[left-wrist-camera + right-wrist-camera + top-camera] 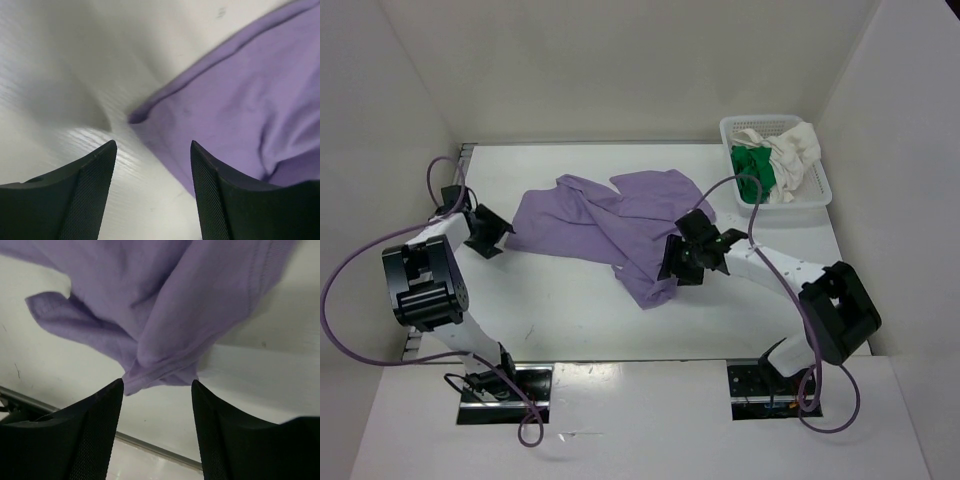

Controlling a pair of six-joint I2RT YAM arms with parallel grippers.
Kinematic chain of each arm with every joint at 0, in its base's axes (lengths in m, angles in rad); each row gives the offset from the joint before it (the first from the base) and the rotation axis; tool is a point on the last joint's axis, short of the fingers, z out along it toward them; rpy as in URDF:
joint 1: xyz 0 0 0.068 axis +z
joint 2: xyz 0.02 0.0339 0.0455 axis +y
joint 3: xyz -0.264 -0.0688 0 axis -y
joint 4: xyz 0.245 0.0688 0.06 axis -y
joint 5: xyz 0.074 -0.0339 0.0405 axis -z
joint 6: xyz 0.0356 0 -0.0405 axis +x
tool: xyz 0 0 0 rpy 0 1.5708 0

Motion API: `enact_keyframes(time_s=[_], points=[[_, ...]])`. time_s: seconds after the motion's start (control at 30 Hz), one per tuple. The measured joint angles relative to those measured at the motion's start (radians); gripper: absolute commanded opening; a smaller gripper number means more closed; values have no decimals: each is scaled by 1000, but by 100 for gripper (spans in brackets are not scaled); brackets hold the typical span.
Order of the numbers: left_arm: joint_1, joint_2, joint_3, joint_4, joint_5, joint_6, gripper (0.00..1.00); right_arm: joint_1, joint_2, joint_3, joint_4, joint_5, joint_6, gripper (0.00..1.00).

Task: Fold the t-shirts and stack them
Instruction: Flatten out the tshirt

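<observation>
The lavender-purple t-shirt lies crumpled and spread across the middle of the white table. My left gripper is open at the shirt's left edge; in the left wrist view the shirt's corner lies just ahead of the jaws, nothing between them. My right gripper is open above the shirt's right lower part; in the right wrist view a bunched hem hangs just beyond the fingertips. The green shirt and the creamy white shirt sit crumpled in the basket.
The white plastic mesh basket stands at the table's back right corner. White walls enclose the table on three sides. The arm bases sit at the near edge.
</observation>
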Motion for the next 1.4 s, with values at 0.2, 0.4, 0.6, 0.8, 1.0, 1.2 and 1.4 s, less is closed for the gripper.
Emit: enact_keyframes(time_s=[0.2, 0.4, 0.6, 0.8, 1.0, 1.2, 1.4], points=[[56, 34, -58, 37, 48, -48, 59, -34, 8, 0, 26, 13, 7, 43], [70, 67, -58, 110, 84, -99, 43, -37, 10, -15, 65, 19, 27, 64], [70, 96, -59, 163, 124, -124, 16, -61, 120, -27, 106, 24, 54, 47], [70, 95, -65, 166, 135, -121, 0, -143, 163, -25, 111, 35, 67, 0], [65, -13, -126, 148, 139, -118, 0, -375, 69, -25, 83, 95, 33, 34], [58, -84, -205, 139, 150, -116, 0, -494, -50, -25, 39, 164, -26, 50], [57, -108, -235, 116, 161, -112, 0, -386, -127, 11, -25, 140, -33, 13]])
